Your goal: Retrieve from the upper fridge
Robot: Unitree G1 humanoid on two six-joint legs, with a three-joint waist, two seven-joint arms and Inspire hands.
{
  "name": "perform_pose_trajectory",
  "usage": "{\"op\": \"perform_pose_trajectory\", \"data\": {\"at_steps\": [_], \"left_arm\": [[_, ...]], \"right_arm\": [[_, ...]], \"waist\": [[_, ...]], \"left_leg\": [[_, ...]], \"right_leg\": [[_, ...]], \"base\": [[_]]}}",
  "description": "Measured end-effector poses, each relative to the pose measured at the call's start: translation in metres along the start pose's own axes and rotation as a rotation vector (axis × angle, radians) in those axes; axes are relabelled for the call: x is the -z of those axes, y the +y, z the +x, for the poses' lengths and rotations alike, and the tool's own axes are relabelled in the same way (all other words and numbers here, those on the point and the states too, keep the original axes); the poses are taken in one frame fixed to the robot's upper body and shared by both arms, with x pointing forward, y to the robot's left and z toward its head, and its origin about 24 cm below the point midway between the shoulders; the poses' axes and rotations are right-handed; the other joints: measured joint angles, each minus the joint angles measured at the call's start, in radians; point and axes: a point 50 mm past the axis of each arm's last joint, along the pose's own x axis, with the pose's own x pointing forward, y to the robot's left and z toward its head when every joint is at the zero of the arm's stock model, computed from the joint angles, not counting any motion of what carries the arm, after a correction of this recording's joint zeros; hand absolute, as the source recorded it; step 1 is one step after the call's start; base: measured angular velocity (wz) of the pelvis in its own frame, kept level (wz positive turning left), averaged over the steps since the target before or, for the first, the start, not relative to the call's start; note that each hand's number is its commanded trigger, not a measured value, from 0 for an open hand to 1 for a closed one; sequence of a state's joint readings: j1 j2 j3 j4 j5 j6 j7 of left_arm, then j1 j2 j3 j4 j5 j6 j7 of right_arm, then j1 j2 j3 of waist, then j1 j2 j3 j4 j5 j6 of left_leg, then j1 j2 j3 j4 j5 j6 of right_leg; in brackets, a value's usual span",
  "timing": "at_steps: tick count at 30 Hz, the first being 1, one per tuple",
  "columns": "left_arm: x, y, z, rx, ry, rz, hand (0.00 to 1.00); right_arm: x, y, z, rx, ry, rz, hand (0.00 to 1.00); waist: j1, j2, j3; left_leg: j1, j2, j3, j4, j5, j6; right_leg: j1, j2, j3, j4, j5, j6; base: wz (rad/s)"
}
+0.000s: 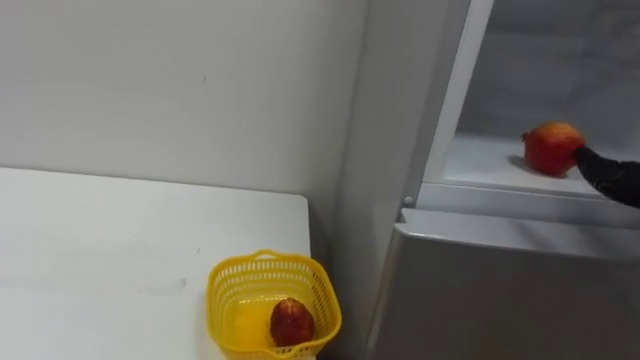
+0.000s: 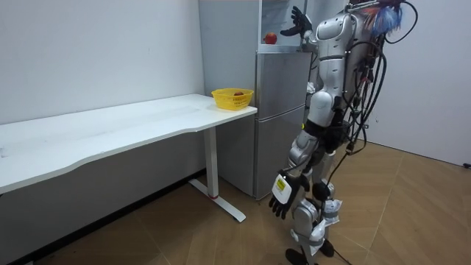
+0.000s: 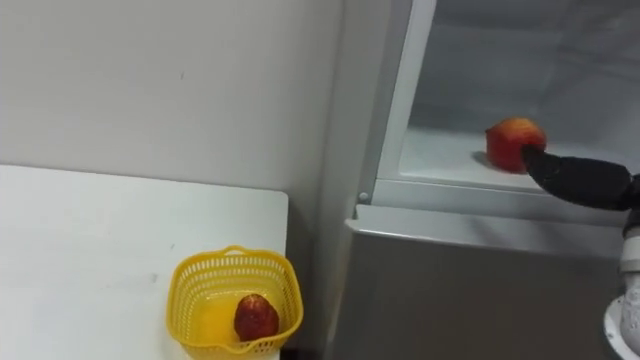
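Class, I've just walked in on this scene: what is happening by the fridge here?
The robot stands at the open upper fridge, its right robot hand reaching in with straight fingers beside a red fruit on the shelf, not closed round it. A second red fruit lies in the yellow basket at the corner of the white table. The left robot hand hangs open at its side.

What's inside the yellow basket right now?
One red apple lies in the yellow basket, by its near wall. That wall covers the apple's lower part; nothing else shows inside.
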State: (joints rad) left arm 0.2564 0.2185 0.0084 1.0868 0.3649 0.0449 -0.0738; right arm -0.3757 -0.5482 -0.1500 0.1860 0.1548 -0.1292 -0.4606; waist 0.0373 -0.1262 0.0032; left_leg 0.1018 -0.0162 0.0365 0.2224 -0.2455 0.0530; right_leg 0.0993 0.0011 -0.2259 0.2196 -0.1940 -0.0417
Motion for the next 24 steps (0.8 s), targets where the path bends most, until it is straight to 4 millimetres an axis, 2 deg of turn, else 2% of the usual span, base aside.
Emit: {"op": "perform_pose_trajectory", "data": {"at_steps": [4,7,9,13,16,20,24], "left_arm": [[0.005,0.001,-0.002,-0.007,-0.002,-0.023,0.0],[0.005,0.002,-0.002,-0.012,-0.002,-0.028,0.0],[0.006,0.002,-0.003,-0.012,0.0,-0.033,0.0],[0.01,0.002,-0.003,-0.014,0.008,-0.042,0.0],[0.008,0.003,-0.003,-0.02,0.005,-0.043,0.0],[0.006,0.007,-0.003,-0.028,0.0,-0.041,0.0],[0.008,0.01,-0.003,-0.035,0.005,-0.037,0.0]], "right_arm": [[0.001,0.003,0.007,-0.023,0.016,-0.002,0.0],[-0.006,0.006,0.019,-0.011,0.005,0.009,0.0],[-0.015,0.007,0.026,-0.018,-0.023,0.019,0.0],[-0.019,0.009,0.029,-0.031,-0.036,0.029,0.0],[-0.013,0.008,0.031,-0.044,-0.01,0.012,0.0],[-0.001,0.007,0.036,-0.067,0.064,0.011,0.0],[0.004,0.006,0.038,-0.078,0.097,0.019,0.0]], "waist": [[-0.002,-0.001,-0.0013],[-0.003,-0.002,-0.0018],[-0.002,-0.006,-0.0053],[-0.002,-0.013,-0.0107],[-0.003,-0.015,-0.0108],[-0.004,-0.021,-0.0057],[-0.001,-0.02,-0.0051]], "left_leg": [[-0.004,-0.001,-0.005,0.007,0.001,-0.001],[-0.005,-0.002,-0.011,0.007,0.003,-0.003],[-0.004,-0.002,-0.014,0.007,0.003,-0.004],[-0.003,-0.002,-0.02,0.013,0.004,-0.005],[-0.003,-0.003,-0.031,0.013,0.004,-0.005],[-0.005,-0.004,-0.04,0.009,0.003,-0.005],[-0.004,-0.005,-0.04,0.008,0.003,-0.005]], "right_leg": [[-0.001,-0.002,-0.013,0.001,-0.002,-0.003],[0.0,-0.004,-0.021,0.0,-0.003,-0.005],[0.003,-0.003,-0.024,-0.002,-0.004,-0.006],[0.013,-0.002,-0.031,-0.015,-0.004,-0.007],[0.018,-0.003,-0.038,-0.016,-0.004,-0.007],[0.02,-0.005,-0.05,-0.016,-0.004,-0.007],[0.02,-0.005,-0.05,-0.016,-0.005,-0.007]], "base": [[0.04],[0.06],[0.05],[0.06],[0.1],[0.06],[0.01]]}}
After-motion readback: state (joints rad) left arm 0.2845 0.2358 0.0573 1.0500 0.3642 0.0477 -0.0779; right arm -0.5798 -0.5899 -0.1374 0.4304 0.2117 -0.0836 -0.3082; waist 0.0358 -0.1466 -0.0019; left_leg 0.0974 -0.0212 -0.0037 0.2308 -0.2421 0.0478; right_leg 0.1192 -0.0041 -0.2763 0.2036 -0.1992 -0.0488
